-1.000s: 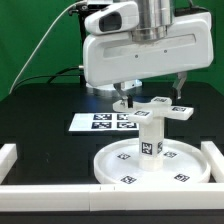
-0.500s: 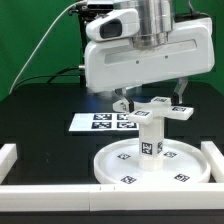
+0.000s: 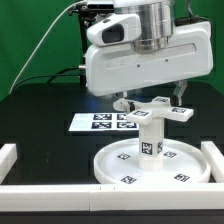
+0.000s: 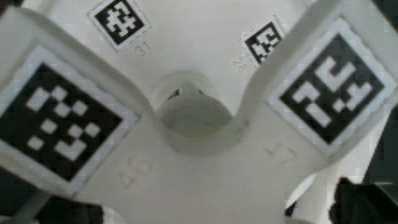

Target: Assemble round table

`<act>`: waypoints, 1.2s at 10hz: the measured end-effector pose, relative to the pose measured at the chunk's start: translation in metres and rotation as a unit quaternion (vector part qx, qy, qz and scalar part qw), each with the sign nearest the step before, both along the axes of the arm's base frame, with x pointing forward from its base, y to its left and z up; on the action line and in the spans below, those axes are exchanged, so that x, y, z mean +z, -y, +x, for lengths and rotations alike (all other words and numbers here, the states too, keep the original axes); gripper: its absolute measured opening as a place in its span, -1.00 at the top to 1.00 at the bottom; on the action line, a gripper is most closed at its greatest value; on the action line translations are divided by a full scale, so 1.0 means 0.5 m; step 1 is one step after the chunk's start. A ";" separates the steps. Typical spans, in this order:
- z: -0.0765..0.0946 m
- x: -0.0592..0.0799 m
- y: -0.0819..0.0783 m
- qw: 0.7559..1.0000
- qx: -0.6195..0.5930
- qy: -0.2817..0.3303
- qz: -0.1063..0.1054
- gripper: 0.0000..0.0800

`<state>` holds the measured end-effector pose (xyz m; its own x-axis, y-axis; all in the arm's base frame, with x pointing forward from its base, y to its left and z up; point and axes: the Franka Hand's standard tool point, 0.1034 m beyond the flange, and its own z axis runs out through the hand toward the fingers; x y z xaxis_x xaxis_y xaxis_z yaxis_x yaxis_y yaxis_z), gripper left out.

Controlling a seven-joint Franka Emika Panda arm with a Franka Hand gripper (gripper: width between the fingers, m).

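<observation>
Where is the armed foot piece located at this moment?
In the exterior view, the armed foot piece sits on top of the upright post, which stands on the round disc, directly below the end effector.

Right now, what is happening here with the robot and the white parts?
The robot is putting a round table together. The post stands upright on the round disc, and the armed foot piece sits on top of the post. The gripper is low around that foot piece; whether it grips cannot be seen. The marker board lies behind.

marker board (image 3: 103, 122) flat on black table (image 3: 40, 125), white rails (image 3: 50, 189) along edges, green backdrop (image 3: 30, 40)
</observation>
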<state>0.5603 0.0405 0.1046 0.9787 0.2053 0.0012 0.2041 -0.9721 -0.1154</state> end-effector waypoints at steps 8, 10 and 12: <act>-0.001 -0.004 0.002 1.000 -0.014 -0.002 -0.001 -0.12; 0.002 -0.005 0.002 0.998 -0.058 0.008 -0.001 -0.12; 0.006 -0.006 0.001 0.973 -0.230 0.020 0.006 -0.12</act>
<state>0.5631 0.0402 0.1014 0.9662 -0.2545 0.0418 -0.2474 -0.9603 -0.1288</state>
